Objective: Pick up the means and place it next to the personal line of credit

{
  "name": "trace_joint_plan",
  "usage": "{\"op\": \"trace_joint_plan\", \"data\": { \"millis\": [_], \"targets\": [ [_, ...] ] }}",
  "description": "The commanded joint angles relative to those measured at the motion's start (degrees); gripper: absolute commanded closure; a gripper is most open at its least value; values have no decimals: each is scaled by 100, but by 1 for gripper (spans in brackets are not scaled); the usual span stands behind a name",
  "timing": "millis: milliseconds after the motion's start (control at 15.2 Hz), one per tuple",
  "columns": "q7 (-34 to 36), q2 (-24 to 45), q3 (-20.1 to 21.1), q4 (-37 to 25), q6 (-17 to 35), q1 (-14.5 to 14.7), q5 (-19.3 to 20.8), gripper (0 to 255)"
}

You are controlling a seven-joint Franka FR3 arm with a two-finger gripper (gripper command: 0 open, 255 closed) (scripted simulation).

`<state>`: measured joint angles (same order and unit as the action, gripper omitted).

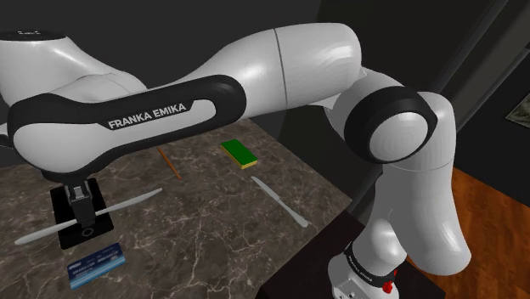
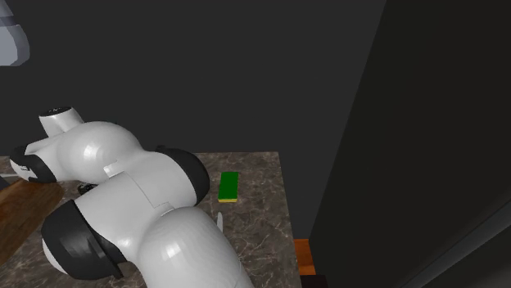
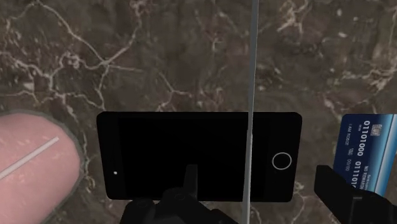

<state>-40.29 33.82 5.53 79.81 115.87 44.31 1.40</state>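
showing just spread fingertips (image 3: 191, 186), the end effector (image 3: 267, 198) hangs over a black phone (image 3: 172, 153); blue card (image 3: 364, 149) cropped.

Home interior, kitchen-type worktop. Dark brown marble-veined counter (image 1: 204, 229) set against dark grey walls (image 2: 246, 74). Orange-brown wood plank floor (image 1: 493, 212) off the counter's right edge. Framed picture (image 1: 519, 113) on the far right wall. Household bits on the counter: green sponge with yellow underside (image 1: 239, 154), table knife (image 1: 280, 200), black phone (image 3: 191, 156), blue bank card (image 1: 96, 262), pink plate (image 3: 32, 165).
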Motion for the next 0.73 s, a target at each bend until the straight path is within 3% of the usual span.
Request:
{"op": "trace_joint_plan", "data": {
  "millis": [0,198,660],
  "targets": [
    [-3,-65,3,-89,-154,-4,-6,0],
    [-11,-210,9,-398,-606,-11,-19,0],
    [-12,-210,9,-398,-607,-11,-19,0]
  ]
}}
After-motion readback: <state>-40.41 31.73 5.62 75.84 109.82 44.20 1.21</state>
